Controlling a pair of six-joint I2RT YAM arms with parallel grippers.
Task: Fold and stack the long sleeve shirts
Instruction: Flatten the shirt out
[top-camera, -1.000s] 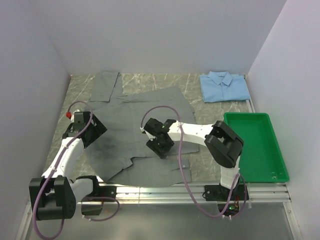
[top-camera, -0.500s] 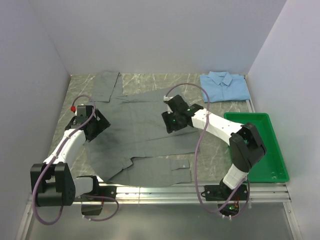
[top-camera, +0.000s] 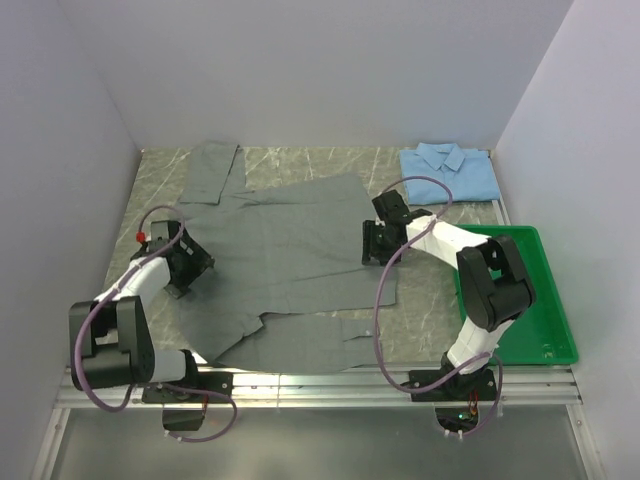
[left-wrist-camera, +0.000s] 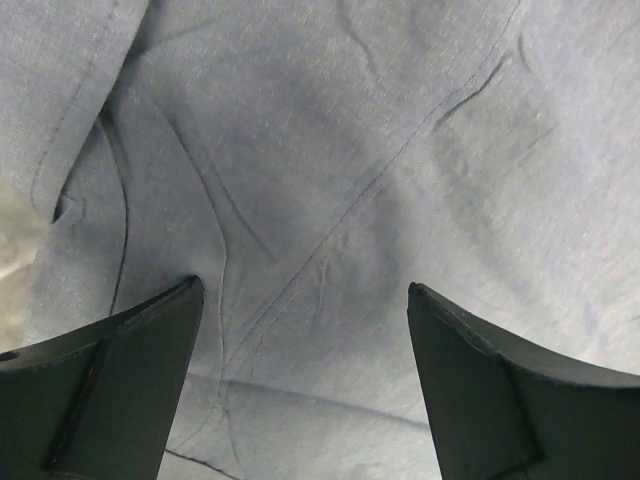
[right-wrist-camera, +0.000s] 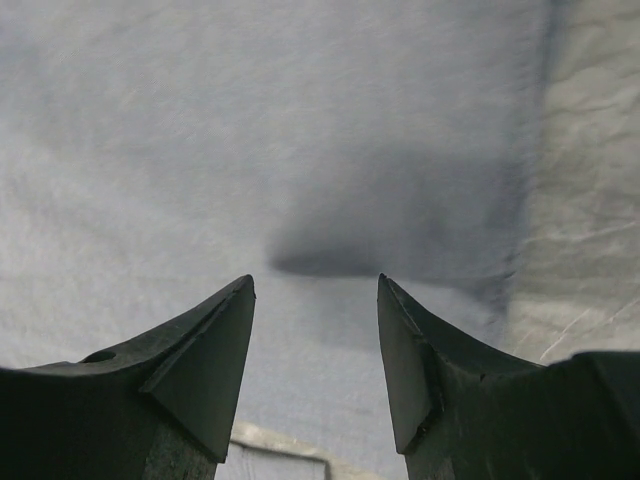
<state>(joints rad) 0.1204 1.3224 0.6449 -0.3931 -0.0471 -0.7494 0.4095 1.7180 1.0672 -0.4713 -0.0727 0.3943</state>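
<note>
The grey shirt (top-camera: 285, 250) lies spread across the marble surface (top-camera: 425, 310). The blue shirt (top-camera: 448, 172) sits folded in the far right corner. The left end effector (left-wrist-camera: 300, 292) — jaws wide apart, gripping nothing — hangs over the grey shirt's left side. The right end effector (right-wrist-camera: 315, 285), also parted and empty, is above its right edge.

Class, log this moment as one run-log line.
left tool: open over spread grey shirt | right tool: open at its right edge | blue shirt: folded, far right
</note>
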